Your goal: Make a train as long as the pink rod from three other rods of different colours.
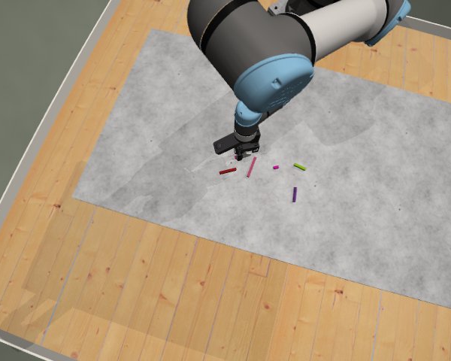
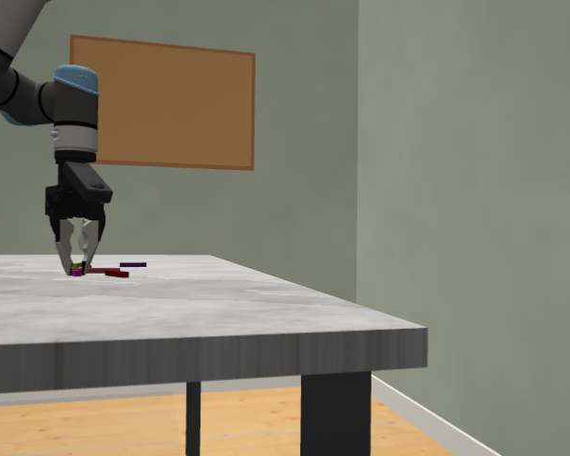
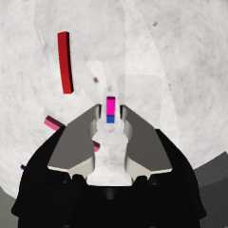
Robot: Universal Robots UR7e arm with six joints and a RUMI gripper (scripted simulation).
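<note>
The gripper stands low over the grey table top, its jaws parted a little and released, gripping nothing. Between the fingertips a magenta rod lies flat with a blue rod touching its near end, in one line. The red rod lies just left of the pink rod. A second magenta rod, the lime rod and the purple rod lie apart to the right
</note>
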